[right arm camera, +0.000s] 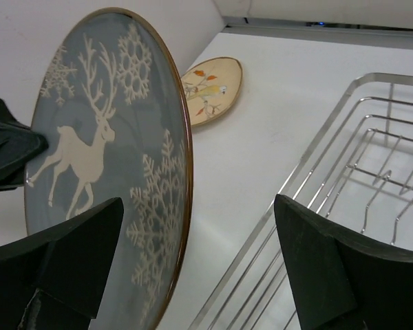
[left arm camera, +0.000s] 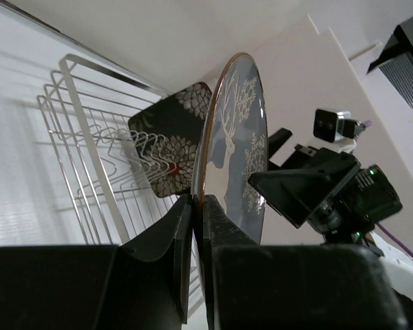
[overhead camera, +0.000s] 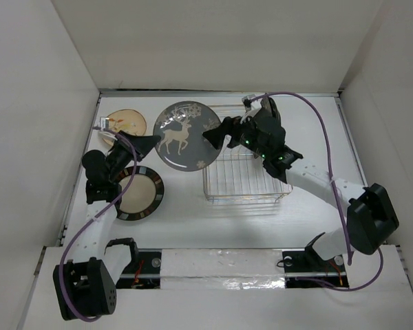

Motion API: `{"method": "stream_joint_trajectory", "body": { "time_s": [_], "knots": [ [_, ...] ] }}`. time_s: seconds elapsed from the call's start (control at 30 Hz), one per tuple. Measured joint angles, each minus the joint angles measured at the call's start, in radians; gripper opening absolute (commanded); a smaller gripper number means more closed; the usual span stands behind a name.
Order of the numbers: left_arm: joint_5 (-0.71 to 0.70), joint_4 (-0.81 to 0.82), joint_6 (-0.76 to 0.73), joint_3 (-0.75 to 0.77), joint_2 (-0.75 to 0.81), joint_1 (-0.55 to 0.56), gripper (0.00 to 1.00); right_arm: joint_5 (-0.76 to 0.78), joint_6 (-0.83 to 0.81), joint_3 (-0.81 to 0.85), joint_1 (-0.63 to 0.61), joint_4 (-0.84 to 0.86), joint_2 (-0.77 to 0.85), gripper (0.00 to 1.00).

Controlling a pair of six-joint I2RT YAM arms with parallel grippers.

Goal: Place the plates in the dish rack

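Deer plate (overhead camera: 186, 135): the dark grey plate with the white deer is being held by its left rim, between the tan floral plate and the dish rack. In the top view its right edge is overlapping the rack's far-left corner.
Left gripper (left arm camera: 196, 203): its two fingers are being pressed tight onto the deer plate's rim, one on each face.
Right gripper (right arm camera: 198, 206): its jaws are being held wide apart with nothing gripped. The deer plate's right rim is lying between the two fingers, and whether either finger is touching it cannot be told.
Dish rack (overhead camera: 244, 180): it is sitting right of centre on the table (overhead camera: 193, 220), its far part being covered by the right arm.
Black square plate (left arm camera: 168, 141): in the left wrist view it is being seen upright behind the rack's wires, partly hidden by the deer plate. Whether it is sitting between the prongs cannot be told.
Tan floral plate (overhead camera: 127, 124): it is lying flat at the far left, just beside the deer plate.
Cream-centred plate (overhead camera: 139, 192): it is lying flat at the near left, partly covered by the left arm and well apart from the rack.
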State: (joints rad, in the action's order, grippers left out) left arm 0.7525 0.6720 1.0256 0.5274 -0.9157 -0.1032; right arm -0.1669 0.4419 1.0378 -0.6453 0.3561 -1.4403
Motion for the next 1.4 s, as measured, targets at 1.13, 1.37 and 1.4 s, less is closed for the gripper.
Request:
{"method": "stream_joint_trajectory", "body": {
  "time_s": [1.13, 1.37, 1.4],
  "knots": [
    [-0.099, -0.265, -0.361, 0.148, 0.029, 0.202, 0.66, 0.311, -0.071, 0.073, 0.057, -0.394, 0.242, 0.00],
    [-0.090, -0.248, -0.349, 0.114, -0.016, 0.255, 0.65, 0.670, -0.211, 0.256, 0.057, -0.603, 0.196, 0.00],
    [-0.087, -0.244, -0.348, 0.105, -0.021, 0.255, 0.65, 0.713, -0.232, 0.284, 0.058, -0.620, 0.174, 0.00]
  ]
}}
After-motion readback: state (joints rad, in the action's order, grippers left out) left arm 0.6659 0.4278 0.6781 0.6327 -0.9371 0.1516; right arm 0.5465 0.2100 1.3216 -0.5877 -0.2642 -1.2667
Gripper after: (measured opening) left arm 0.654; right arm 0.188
